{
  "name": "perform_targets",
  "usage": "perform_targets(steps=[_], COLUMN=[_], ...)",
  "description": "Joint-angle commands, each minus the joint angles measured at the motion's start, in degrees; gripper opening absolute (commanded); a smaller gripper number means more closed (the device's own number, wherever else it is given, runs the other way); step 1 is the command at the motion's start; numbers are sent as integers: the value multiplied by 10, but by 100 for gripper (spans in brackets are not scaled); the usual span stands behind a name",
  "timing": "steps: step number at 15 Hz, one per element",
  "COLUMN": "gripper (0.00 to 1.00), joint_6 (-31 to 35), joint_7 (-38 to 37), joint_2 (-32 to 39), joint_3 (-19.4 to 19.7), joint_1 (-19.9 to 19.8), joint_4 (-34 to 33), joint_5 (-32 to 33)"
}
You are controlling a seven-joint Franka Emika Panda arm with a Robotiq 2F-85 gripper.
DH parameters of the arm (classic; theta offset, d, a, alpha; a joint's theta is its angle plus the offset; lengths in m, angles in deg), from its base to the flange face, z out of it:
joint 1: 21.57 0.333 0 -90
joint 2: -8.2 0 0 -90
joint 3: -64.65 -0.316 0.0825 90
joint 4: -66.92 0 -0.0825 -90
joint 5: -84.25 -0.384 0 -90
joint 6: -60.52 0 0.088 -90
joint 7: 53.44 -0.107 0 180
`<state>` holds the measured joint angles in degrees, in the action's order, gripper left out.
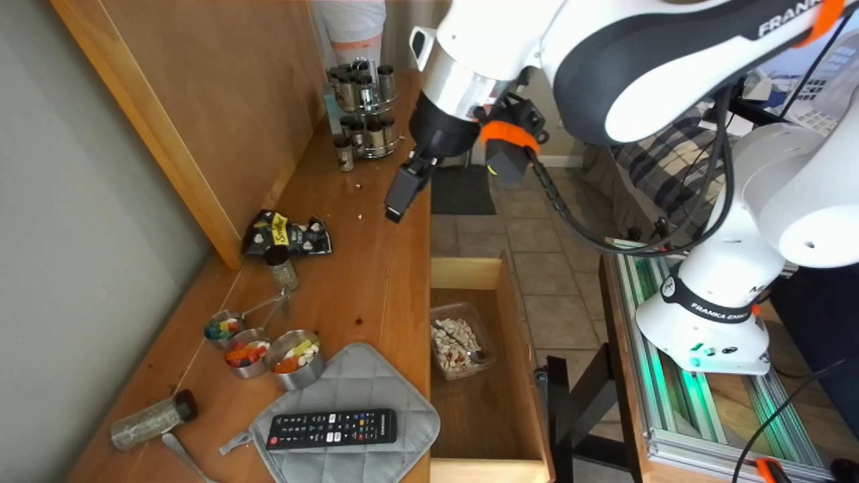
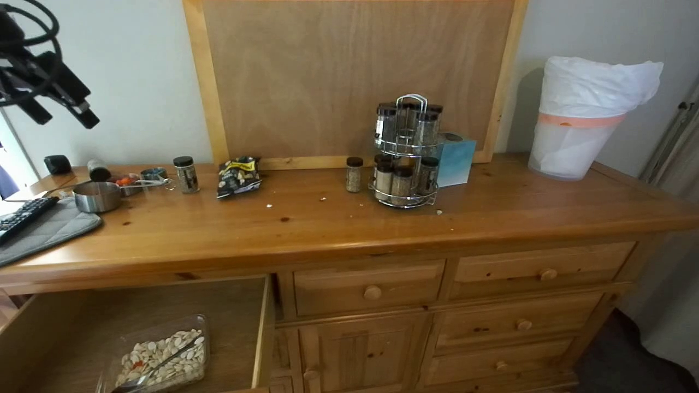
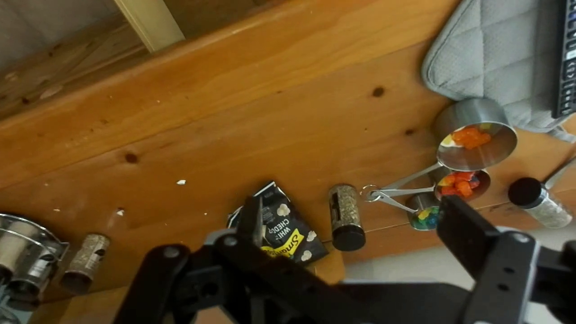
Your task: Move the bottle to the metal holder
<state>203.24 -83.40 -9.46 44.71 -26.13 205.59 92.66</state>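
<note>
An upright spice bottle (image 1: 283, 272) with a black cap stands beside the snack bag; it also shows in an exterior view (image 2: 187, 179) and between my fingers in the wrist view (image 3: 345, 207). Another bottle (image 1: 147, 424) lies on its side near the wall. A third bottle (image 2: 354, 177) stands beside the metal holder. The metal holder (image 2: 405, 205) is a two-tier chrome wire rack with several capped bottles; its rim shows at the wrist view's left edge (image 3: 27, 225). My gripper (image 3: 351, 216) is open and empty, high above the counter; its fingers also show in an exterior view (image 2: 65, 116).
A black snack bag (image 2: 239, 177) lies by the wooden panel. Metal measuring cups (image 1: 296, 362) with candies, a grey pot holder (image 1: 362, 376) and a remote (image 1: 332, 428) are at the near end. An open drawer (image 1: 483, 429) holds a clear tub. A blue box (image 2: 456, 161) stands behind the rack.
</note>
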Motion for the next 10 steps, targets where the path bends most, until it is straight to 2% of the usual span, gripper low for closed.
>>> perform_targets(steps=[1,5,7,9,10], gripper=[100,100,100,100,100], joint_6=[22,58,79,112,125], joint_7=[-35,-96,-124,-184,-217], joint_2=[127,213,249,283,301], joint_3=[5,38,66,101,86], joint_1=[8,42,68,96,78], joint_4=[-96,-149,-168,-188,-199], joint_5=[50,126,154,184,215])
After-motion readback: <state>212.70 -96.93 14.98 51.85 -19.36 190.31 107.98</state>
